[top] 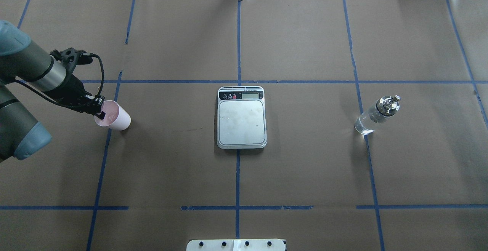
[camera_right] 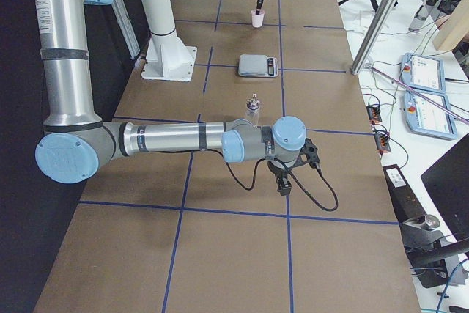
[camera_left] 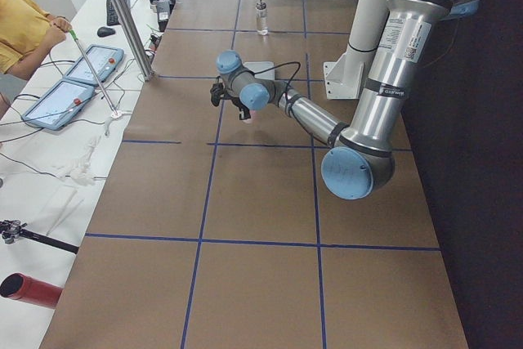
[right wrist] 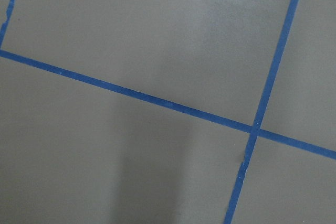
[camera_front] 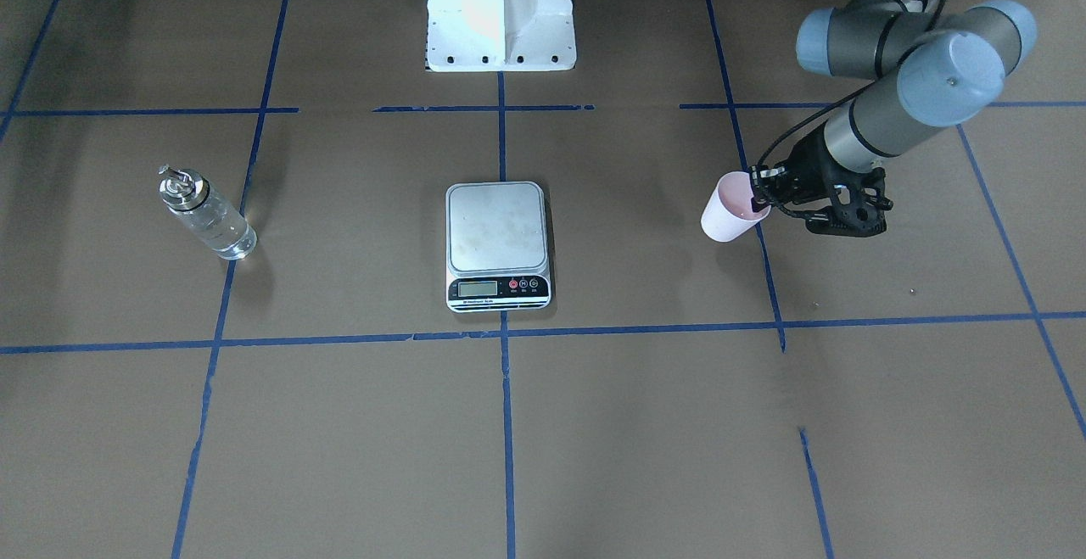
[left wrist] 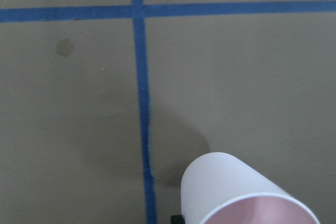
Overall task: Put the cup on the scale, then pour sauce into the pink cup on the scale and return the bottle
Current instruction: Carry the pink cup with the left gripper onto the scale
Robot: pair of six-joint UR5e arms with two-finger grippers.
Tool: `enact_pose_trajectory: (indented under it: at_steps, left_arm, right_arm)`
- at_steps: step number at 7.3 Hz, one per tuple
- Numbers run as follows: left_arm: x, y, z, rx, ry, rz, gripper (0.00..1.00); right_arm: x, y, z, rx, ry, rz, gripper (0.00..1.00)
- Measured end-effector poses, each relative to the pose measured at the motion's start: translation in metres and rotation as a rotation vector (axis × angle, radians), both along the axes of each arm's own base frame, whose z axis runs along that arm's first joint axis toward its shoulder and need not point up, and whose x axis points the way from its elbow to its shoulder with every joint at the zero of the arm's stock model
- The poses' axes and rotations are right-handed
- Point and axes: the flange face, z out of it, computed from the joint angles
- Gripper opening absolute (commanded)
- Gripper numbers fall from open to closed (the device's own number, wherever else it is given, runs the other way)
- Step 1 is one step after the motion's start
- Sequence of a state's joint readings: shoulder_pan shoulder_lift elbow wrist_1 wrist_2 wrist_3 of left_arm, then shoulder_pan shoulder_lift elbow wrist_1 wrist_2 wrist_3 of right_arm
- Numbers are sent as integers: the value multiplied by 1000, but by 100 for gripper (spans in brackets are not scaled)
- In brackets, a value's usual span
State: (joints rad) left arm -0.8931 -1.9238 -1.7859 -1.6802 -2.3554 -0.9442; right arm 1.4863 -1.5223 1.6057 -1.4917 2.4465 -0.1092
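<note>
Tabletop offering bare brown paper between cup and scale, seemingly leaving a sideways carry unobstructed. Sitting at centre, top bare: the scale, awaiting step one, now in hand. Standing upright well off to the right: bottle, sauce inside. Pinching the cup's rim, far left and well apart from the scale, with the left gripper. Next calling for a lift, a carry, a level set-down inside the scale's edges. Showing too little of the right gripper to tell spread from pressed together.
</note>
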Motion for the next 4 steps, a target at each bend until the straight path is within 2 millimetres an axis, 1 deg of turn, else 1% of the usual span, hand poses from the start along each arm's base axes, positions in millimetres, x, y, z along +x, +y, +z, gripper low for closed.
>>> enact_pose_trajectory:
  at_steps: [1, 2, 3, 4]
  left_arm:
    - [17, -7, -61, -17, -5, -53, 0]
    - [48, -1, -113, -13, -5, -94, 0]
    - [86, 6, -153, -2, -4, -115, 0]
    - [124, 8, -179, -4, -9, -117, 0]
  right_arm:
    - [-7, -1, -3, 12, -2, -10, 100]
    - [-18, -2, -7, 35, -6, -23, 100]
    - [-29, -3, -11, 50, -11, -31, 100]
    - [-40, -4, -15, 66, -18, -37, 100]
